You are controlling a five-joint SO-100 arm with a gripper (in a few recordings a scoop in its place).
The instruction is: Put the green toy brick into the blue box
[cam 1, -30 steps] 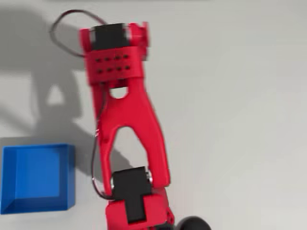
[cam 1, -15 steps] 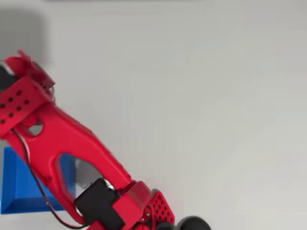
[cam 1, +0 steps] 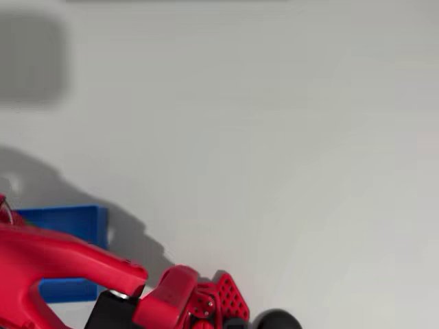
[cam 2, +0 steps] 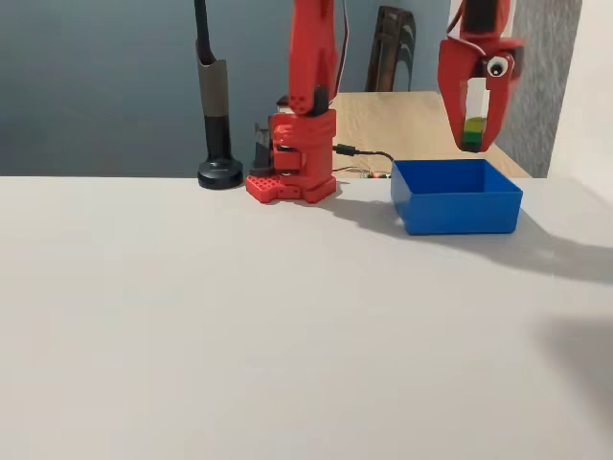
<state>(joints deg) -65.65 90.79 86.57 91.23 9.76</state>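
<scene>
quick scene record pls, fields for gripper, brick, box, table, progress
gripper: red gripper hangs above the box, shut on the brick
brick: green toy brick held between the fingers, clear of the box floor
box: blue box on the table, right of the arm base in the fixed view; partly covered by the arm in the overhead view
table: white table
progress: brick not yet released

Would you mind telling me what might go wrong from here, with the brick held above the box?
1. The tool grips the green toy brick only at its fingertips, so it might slip out early.
2. Released from this height above the blue box, the brick could bounce over the low walls.
3. It hangs nearer the box's right side in the fixed view, leaving less margin there.
</scene>
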